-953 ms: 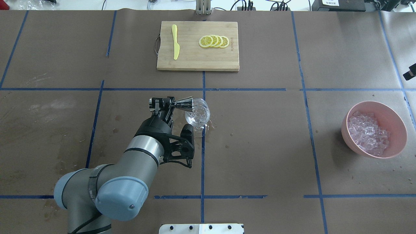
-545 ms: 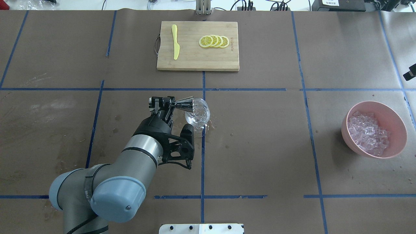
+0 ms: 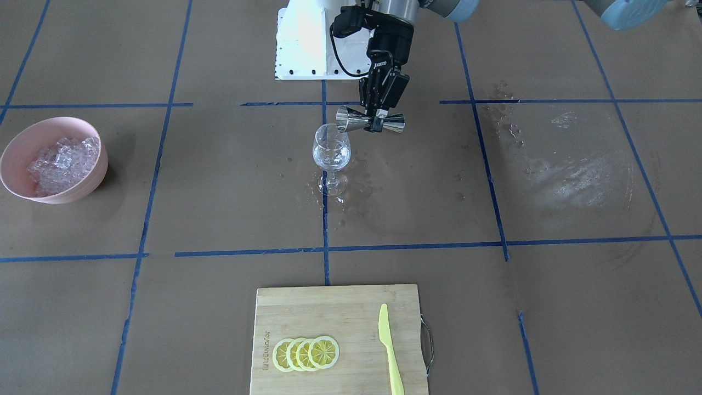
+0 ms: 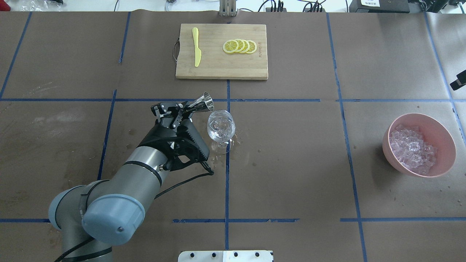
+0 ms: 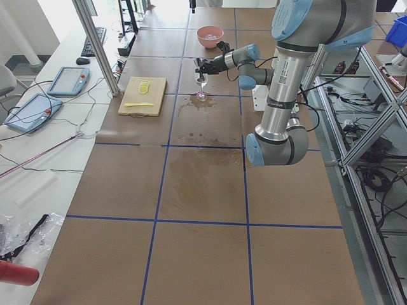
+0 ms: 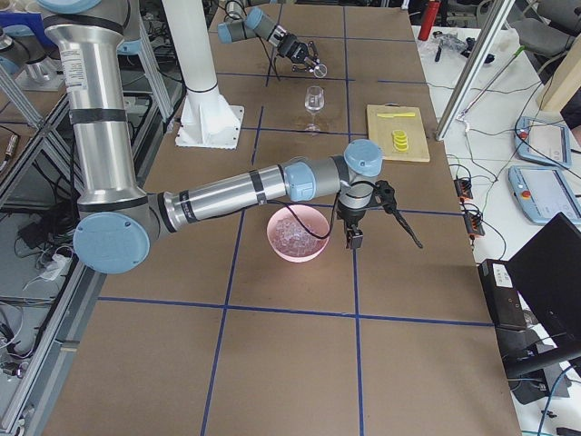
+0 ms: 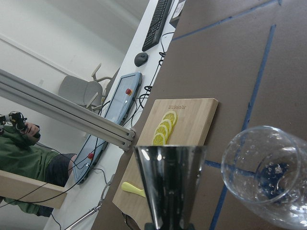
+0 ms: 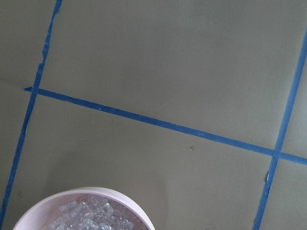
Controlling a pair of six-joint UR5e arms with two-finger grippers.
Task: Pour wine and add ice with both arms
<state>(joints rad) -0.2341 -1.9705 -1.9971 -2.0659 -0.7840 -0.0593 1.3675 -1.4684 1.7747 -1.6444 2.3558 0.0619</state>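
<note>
My left gripper (image 4: 185, 108) is shut on the waist of a steel jigger (image 4: 202, 102). The jigger is tilted, its mouth just left of and beyond the rim of the wine glass (image 4: 221, 127), apart from it. In the front-facing view the jigger (image 3: 351, 120) lies level above the glass (image 3: 331, 151). The glass stands upright with droplets and barely visible clear wine. The left wrist view shows the jigger (image 7: 170, 182) beside the glass (image 7: 266, 179). Ice (image 4: 411, 149) fills the pink bowl (image 4: 442, 136) at the right. My right gripper (image 6: 388, 202) hovers beside the bowl (image 6: 298, 233); it is open.
A wooden cutting board (image 4: 218, 67) with lemon slices (image 4: 240, 46) and a yellow knife (image 4: 196, 47) lies at the far middle. Wet spots surround the glass foot (image 3: 351, 192). A white base plate (image 4: 225, 256) sits at the near edge.
My left gripper has raised the jigger a little and turned it so that it no longer overlaps the rim.
</note>
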